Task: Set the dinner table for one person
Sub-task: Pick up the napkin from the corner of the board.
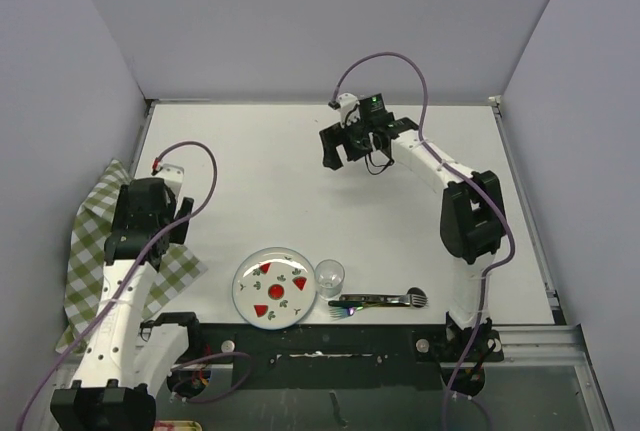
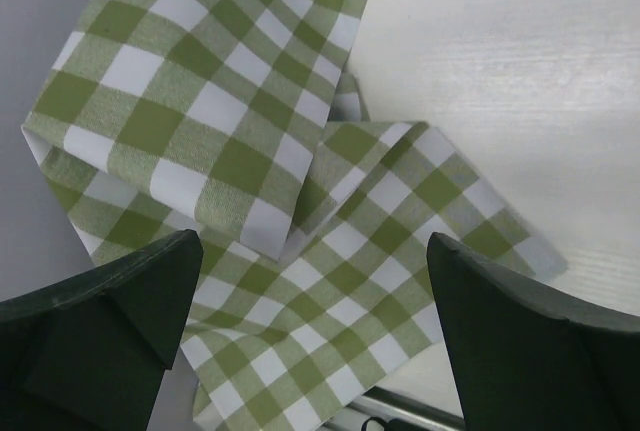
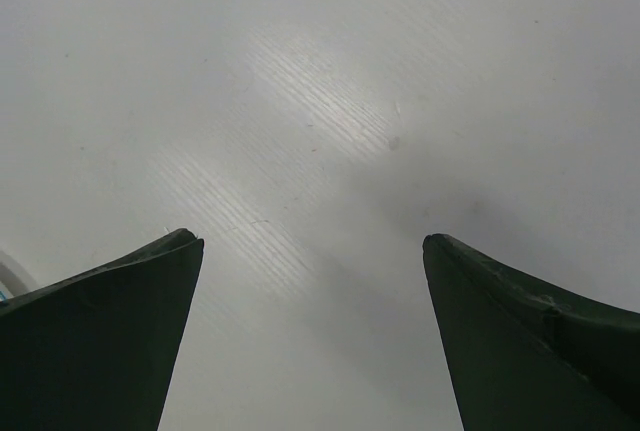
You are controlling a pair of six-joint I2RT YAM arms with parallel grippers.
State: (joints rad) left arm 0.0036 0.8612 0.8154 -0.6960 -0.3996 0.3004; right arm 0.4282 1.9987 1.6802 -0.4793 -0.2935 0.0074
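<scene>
Left gripper (image 2: 312, 241) spread wide above the cloth (image 2: 210, 111) (rumpled, draped at the left edge of the table (image 1: 260, 161)). Best to drop on a raised fold, pinch, drag flat. Right gripper (image 3: 312, 241) gapes too.

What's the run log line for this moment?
left hand: open, over checked cloth | right hand: open, over far dinner table | plate, glass, cutlery: near edge
</scene>
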